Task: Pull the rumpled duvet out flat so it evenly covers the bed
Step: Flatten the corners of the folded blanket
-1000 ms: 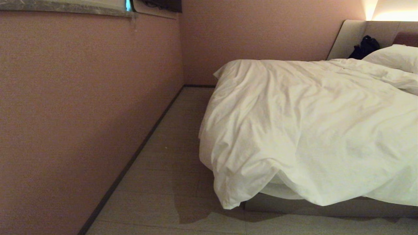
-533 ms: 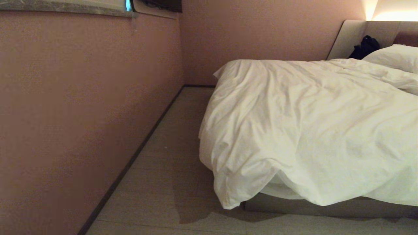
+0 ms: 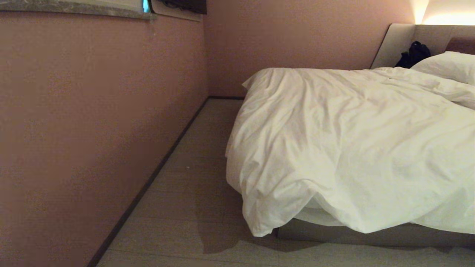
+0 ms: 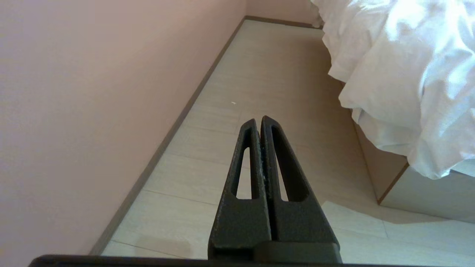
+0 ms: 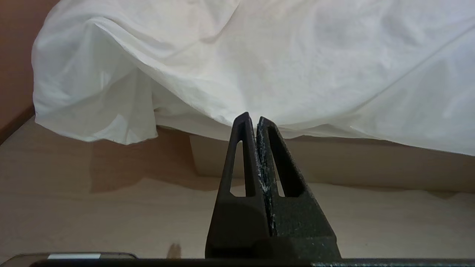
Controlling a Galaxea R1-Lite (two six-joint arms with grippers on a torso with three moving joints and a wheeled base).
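Duvet [image 3: 352, 148] fills the head view's right half, draped wrinkled over the bed [image 3: 371, 235]; left gripper [image 4: 259, 120] and right gripper [image 5: 251, 116], fingers pressed together, empty, short of its hanging edge

The puffy white cotton duvet [image 3: 352, 148] lies on the low grey-beige bed [image 3: 371, 234], right of the pink wall [image 3: 92, 129]; plump white pillow [image 3: 447, 65] behind
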